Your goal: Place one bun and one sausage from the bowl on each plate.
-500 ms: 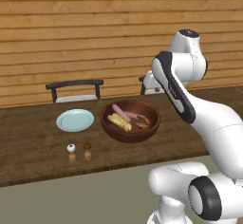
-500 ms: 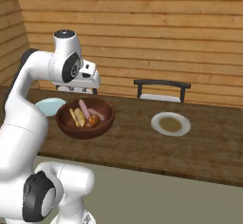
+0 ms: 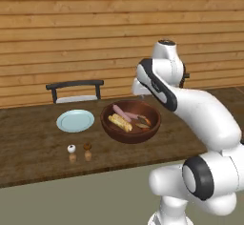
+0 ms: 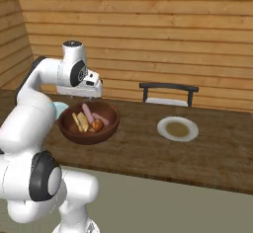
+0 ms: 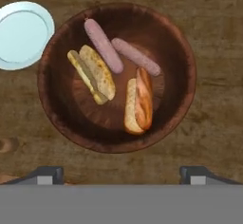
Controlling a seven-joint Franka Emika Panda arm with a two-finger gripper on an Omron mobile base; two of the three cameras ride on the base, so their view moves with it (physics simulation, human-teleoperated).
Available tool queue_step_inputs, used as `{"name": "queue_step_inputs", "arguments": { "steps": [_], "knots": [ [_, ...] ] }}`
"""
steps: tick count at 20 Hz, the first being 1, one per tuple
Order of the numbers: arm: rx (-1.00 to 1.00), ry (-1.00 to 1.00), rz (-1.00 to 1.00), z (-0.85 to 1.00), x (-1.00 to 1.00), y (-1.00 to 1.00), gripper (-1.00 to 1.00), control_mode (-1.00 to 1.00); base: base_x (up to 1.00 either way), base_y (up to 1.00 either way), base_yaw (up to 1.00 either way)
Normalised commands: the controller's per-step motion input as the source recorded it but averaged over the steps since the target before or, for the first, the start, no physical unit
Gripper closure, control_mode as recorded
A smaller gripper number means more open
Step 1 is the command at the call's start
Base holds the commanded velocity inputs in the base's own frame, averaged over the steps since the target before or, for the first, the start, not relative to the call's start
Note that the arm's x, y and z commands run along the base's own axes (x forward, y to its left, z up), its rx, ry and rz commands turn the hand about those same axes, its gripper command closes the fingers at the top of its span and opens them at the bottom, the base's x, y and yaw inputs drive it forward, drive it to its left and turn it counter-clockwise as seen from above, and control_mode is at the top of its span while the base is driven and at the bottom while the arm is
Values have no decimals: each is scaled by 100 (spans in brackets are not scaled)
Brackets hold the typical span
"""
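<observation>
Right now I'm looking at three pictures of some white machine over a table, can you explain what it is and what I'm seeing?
It is a white robot arm on a drivable base. Two pictures come from cameras on the base, behind the arm to its left and right; the third looks straight down from its hand. The end effector hangs open above the bowl, holding nothing. In the bowl lie two buns and two sausages. On the wooden table sits one plate left of the bowl and another plate to its right, plus two small shakers.
</observation>
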Motion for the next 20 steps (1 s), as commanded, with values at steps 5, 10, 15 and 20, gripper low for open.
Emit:
{"name": "queue_step_inputs", "arguments": {
  "steps": [5,10,15,20],
  "knots": [
    [1,36,0,-92,69,-12,-100,-100,0,0,0],
    [-6,21,0,-65,50,-3,-100,-100,0,0,0],
    [-7,13,1,-59,13,0,-100,-100,0,0,0],
    [-10,11,1,-60,-1,0,-100,-100,0,0,0]
  ]
}}
